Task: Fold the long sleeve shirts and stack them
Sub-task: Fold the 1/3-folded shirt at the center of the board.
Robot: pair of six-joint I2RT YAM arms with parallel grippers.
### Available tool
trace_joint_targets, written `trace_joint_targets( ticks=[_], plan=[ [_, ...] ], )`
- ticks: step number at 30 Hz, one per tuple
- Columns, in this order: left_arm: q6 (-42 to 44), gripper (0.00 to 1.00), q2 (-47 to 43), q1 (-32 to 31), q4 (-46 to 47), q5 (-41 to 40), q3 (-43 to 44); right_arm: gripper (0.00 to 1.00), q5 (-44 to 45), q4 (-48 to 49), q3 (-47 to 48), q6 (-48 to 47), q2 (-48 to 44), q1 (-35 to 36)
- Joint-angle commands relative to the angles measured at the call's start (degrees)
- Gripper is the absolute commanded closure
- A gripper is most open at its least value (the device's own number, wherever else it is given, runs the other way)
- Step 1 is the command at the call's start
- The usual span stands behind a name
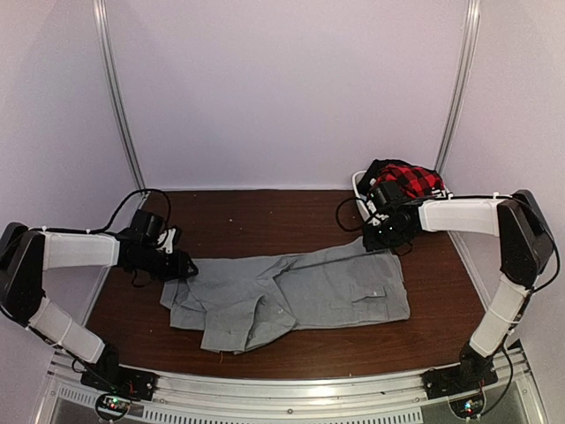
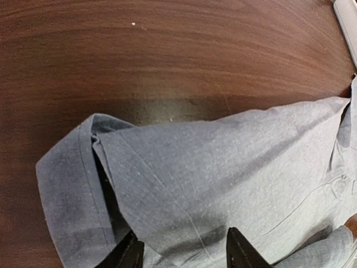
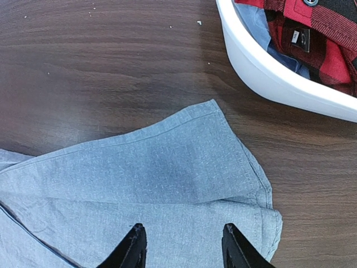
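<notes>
A light-grey long sleeve shirt point(image 1: 300, 291) lies spread and rumpled across the brown table. My left gripper point(image 1: 181, 265) hovers at its left end. In the left wrist view the left gripper point(image 2: 184, 254) stands open, its dark fingertips point(image 2: 131, 254) straddling a fold of the grey cloth point(image 2: 223, 162). My right gripper point(image 1: 388, 234) is over the shirt's far right corner. The right wrist view shows the right gripper point(image 3: 181, 248) open just above the hemmed corner point(image 3: 167, 167), with nothing held.
A white basket point(image 3: 268, 72) stands at the back right, holding a red-and-black plaid garment point(image 1: 408, 179) over some blue cloth point(image 3: 262, 28). Bare brown table point(image 1: 265, 221) lies behind the shirt. White walls enclose the back and sides.
</notes>
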Motion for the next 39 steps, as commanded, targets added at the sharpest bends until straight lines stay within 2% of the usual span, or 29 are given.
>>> trace_joint_targets(
  ticks=[1,5,8,11,19,25,39],
  plan=[
    [-0.1,0.54,1.5,1.3,7.0,5.5,-0.3,0.52,-0.6,1.3,-0.8,0.2,-1.3,0.5],
    [-1.3,0.7,3.4,1.4,10.5,9.8,-0.2,0.52,-0.7,1.1,-0.8,0.2,-1.6,0.5],
    [-2.0,0.88,3.8,1.5,11.8,10.9,0.2,0.52,-0.4,1.1,-1.1,0.3,-1.9,0.6],
    [-1.7,1.0,3.5,1.5,10.3,10.5,2.3,0.52,-0.1,1.1,-1.4,0.2,-2.2,0.6],
    [-0.1,1.0,2.6,3.0,3.9,10.5,11.5,0.53,0.7,1.8,-3.2,0.0,-1.8,0.6],
    [-0.6,1.0,4.7,5.3,3.5,12.1,14.5,0.53,0.9,1.7,-4.4,0.0,-2.4,0.5],
    [-3.8,1.0,12.8,7.6,12.6,14.4,13.9,0.53,-8.9,9.2,-16.1,3.7,-6.6,1.1]
  ],
)
